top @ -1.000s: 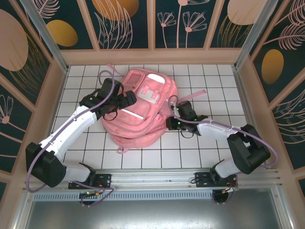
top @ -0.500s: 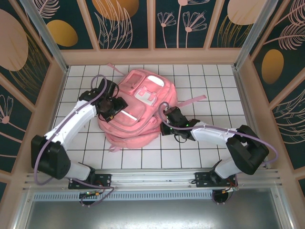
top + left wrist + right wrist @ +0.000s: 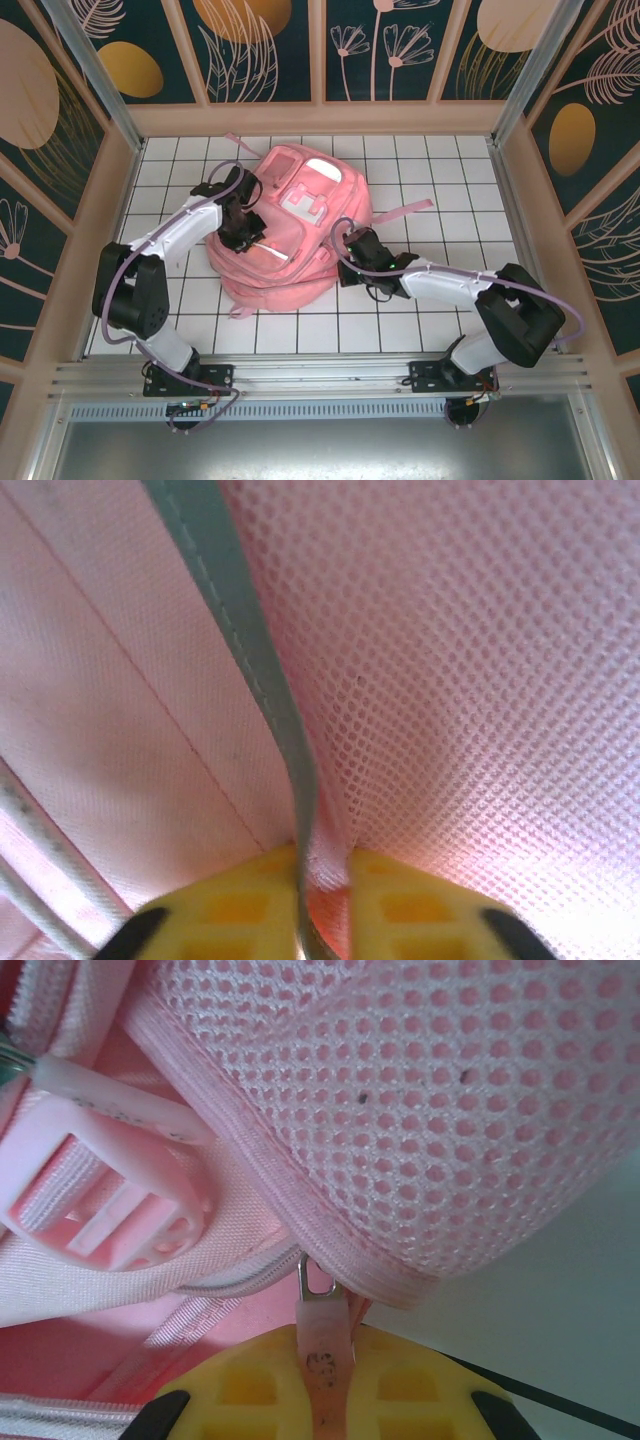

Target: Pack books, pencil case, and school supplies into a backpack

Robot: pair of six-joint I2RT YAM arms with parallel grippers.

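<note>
Left fingers (image 3: 230,915) clamped onto backpack (image 3: 295,280) (wide apart 1 second ago), backpack nudged left

We count one backpack (image 3: 292,283) on one counter (image 3: 400,322). We count two arms: a left arm (image 3: 177,233) and a right arm (image 3: 450,286). Up close, we count two zipper pulls (image 3: 322,1345), one buckle (image 3: 110,1200) and one grey trim strip (image 3: 240,650).

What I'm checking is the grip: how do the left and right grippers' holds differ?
The left gripper pinches a grey strip on the backpack; the right gripper pinches a pink zipper pull. From above, the left gripper sits on its left side, the right gripper at its right edge. Both are shut.
</note>
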